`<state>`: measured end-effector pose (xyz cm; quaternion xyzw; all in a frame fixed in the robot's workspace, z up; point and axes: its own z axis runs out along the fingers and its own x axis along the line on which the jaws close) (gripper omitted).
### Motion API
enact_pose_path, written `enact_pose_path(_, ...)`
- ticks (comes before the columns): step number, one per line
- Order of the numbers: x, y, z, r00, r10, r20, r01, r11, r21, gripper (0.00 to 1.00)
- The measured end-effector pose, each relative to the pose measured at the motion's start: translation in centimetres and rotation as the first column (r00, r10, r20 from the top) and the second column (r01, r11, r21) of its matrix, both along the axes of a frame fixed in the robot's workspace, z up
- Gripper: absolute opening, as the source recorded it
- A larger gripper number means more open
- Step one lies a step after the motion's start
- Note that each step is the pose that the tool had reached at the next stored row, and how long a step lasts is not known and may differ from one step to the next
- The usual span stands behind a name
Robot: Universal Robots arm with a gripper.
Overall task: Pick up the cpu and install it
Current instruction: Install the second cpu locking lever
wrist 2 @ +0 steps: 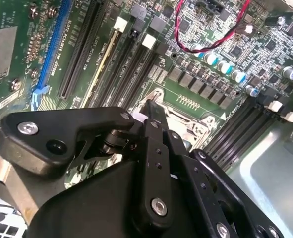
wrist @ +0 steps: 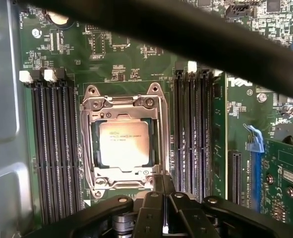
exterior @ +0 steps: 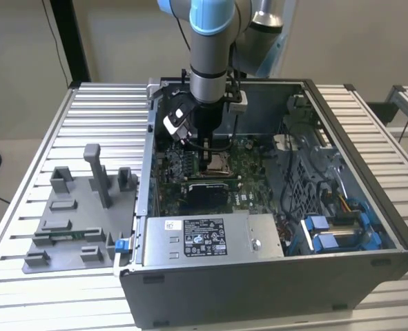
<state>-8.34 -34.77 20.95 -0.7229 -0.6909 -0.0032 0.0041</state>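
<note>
Gripper [wrist: 158, 208] jaws closed; arm [exterior: 209, 62] vertical over case [exterior: 273, 276], cpu [wrist: 125, 144] seated in socket [wrist: 124, 144].

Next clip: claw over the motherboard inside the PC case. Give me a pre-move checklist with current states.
1. cpu lying inside the socket frame, first wrist view: ok.
2. cpu looks square with the frame, no corner visibly raised: ok.
3. claw carrying nothing: cannot tell.
4. claw clear of the cpu: ok, it sits past the frame's edge in the first wrist view.
5. Red wire away from the socket: ok.
6. Arm inside the computer case without touching its walls, exterior view: ok.
</note>
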Motion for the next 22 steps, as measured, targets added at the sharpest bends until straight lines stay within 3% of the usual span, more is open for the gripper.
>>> enact_pose_path(22, -0.37, 0.00, -1.03, 1.0000, 0.000, 0.0008, 0.000, 1.0000, -0.0001, 0.00)
